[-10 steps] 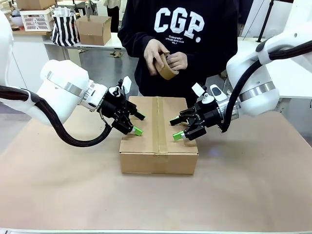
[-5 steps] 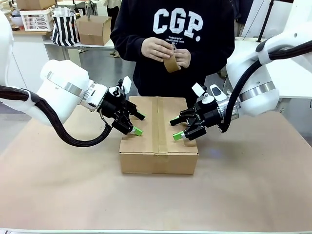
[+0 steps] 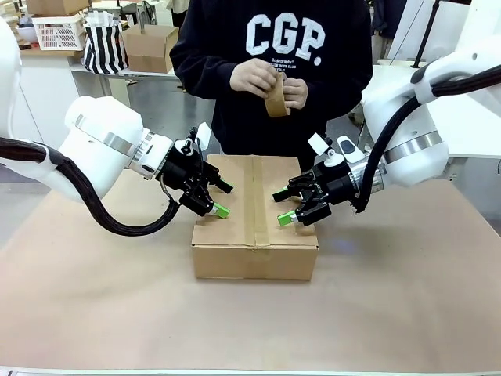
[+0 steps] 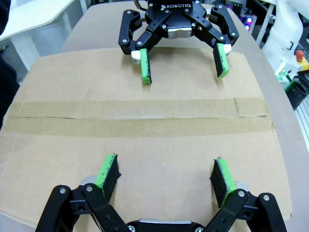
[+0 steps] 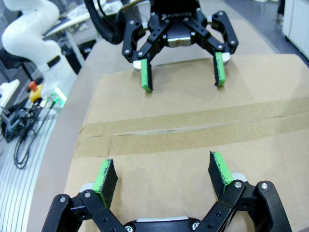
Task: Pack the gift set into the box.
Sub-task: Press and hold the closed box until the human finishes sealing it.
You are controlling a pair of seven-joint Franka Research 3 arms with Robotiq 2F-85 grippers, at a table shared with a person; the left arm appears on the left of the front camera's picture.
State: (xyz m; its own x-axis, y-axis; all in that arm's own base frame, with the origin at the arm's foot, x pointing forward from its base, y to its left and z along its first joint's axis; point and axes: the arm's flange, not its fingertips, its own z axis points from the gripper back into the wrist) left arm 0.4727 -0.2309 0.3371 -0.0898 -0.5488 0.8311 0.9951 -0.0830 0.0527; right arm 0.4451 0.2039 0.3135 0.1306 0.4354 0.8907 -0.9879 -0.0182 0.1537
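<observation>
The box lies at the middle of the table's far edge with its flaps closed and a strip of brown tape along the top seam. The gift set is out of view. My left gripper is open over the box's left half, its green pads spread just above the cardboard. My right gripper is open over the right half, facing the left one across the seam. Each wrist view shows the other: the right gripper and the left gripper. Behind the box, the person holds a tape roll in both hands.
Brown paper covers the table, with bare room to the left, right and front of the box. On a table far behind stand a smaller cube-shaped carton, a striped bag and a white basket.
The person has kept the tape roll at chest height. Both arms and the box have stayed where they were.
</observation>
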